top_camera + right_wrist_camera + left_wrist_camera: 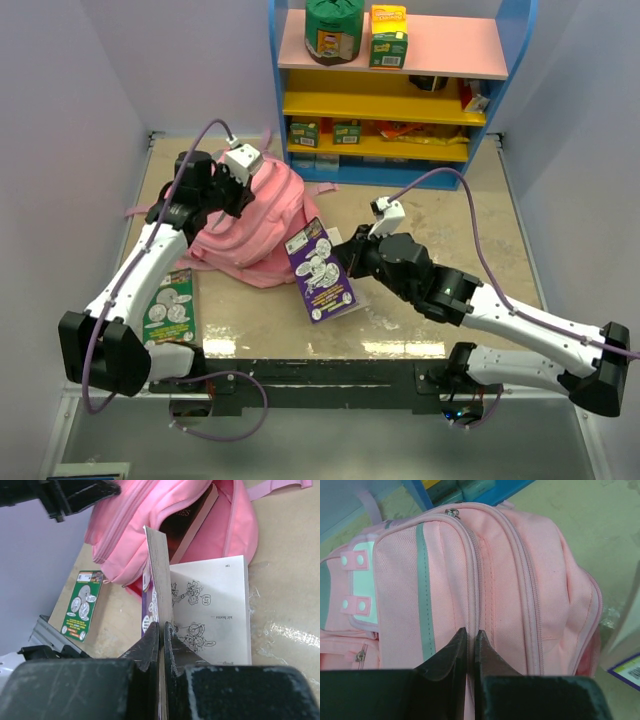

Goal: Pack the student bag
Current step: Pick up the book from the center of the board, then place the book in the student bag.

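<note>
The bag point(265, 235) lies on the bench point(450, 250), its mouth facing the right arm. The left hand point(471, 639) pinches a seam, likely to hold the mouth open. The right hand point(161, 630) pinches the purple book point(322, 272) by its cover, ready to slide it in.
</note>
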